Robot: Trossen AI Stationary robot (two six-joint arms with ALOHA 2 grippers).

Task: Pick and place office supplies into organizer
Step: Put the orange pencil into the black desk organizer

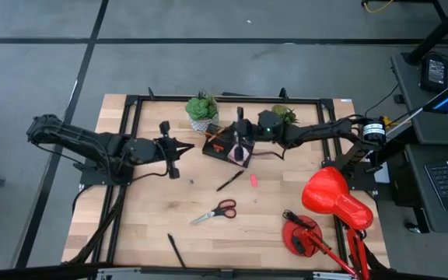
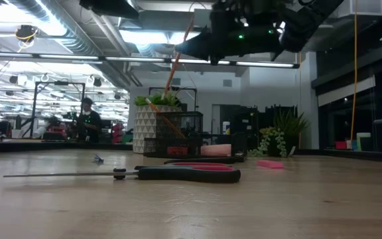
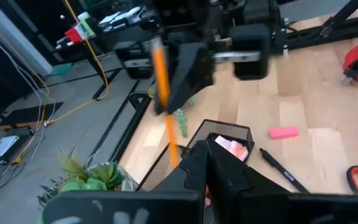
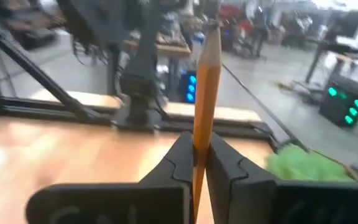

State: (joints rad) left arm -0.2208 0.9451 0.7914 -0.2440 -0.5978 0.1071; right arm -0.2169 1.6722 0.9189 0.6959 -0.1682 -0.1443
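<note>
My right gripper (image 1: pixel 236 134) hangs over the black mesh organizer (image 1: pixel 228 149), shut on an orange pencil (image 2: pixel 178 56). A second pencil (image 2: pixel 168 123) leans inside the organizer's taller compartment, and a pink sticky-note pad (image 3: pixel 232 148) sits in it. My left gripper (image 1: pixel 171 159) hovers left of the organizer, shut and empty. Red-handled scissors (image 1: pixel 216 211), a black pen (image 1: pixel 229 180), a pink eraser (image 1: pixel 253 181) and another pen (image 1: pixel 176 250) lie flat on the table. My right gripper pinches the orange pencil between its two fingers (image 4: pixel 182 158), which lie across the shaft (image 4: pixel 201 134). The pencil is lifted and slanted, its upper end (image 3: pixel 156 42) above the fingers and the longer part (image 3: pixel 169 130) running down toward the organizer. Whether its lower end touches the organizer I cannot tell.
A white-potted green plant stands just behind the organizer's left at the far edge, another green plant farther right. A red desk lamp (image 1: pixel 333 198) with its base (image 1: pixel 299 236) fills the near right corner. Bare wood lies near left. A person (image 2: pixel 85 119) sits far off in the room.
</note>
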